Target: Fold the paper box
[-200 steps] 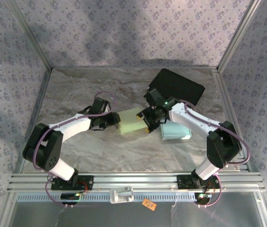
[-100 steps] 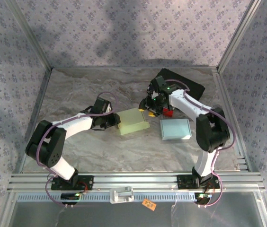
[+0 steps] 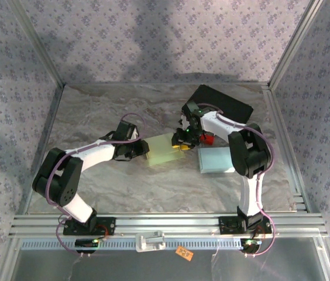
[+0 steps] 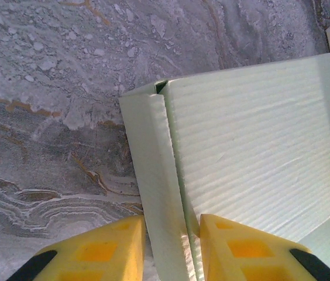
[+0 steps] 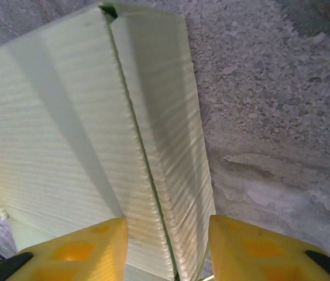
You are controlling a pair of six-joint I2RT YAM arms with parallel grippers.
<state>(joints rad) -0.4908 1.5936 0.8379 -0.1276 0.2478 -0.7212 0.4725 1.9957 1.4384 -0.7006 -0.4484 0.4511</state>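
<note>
Paper box, pale green and ribbed, sits on the table just to the left of the blue box and a little farther from the arm bases. The two boxes are near each other but apart.

Long axis of the paper box runs toward and away from the blue box, slightly skewed. One arm is at each short end.
- Right gripper is at the end facing the blue box, over the gap beside that box's far left corner.
- Left gripper is at the end turned away from the blue box.

Left wrist view: the doubled end wall runs straight out from between the yellow fingers. The pads meet it on both faces, so I read this claw as pinched onto the wall.

Right wrist view: a similar arrangement. The folded end wall stands between the fingers, but a strip of the ribbed panel shows between the left pad and the wall. It is only straddling, not squeezing.

Judgement: neither arm is nearer, since each already has its own end. What counts is that each wall lies in line with its claw's gap. Any fold or tuck at either end would have to pivot about that wall's crease, with the opposite arm steadying the box along its long axis.
</note>
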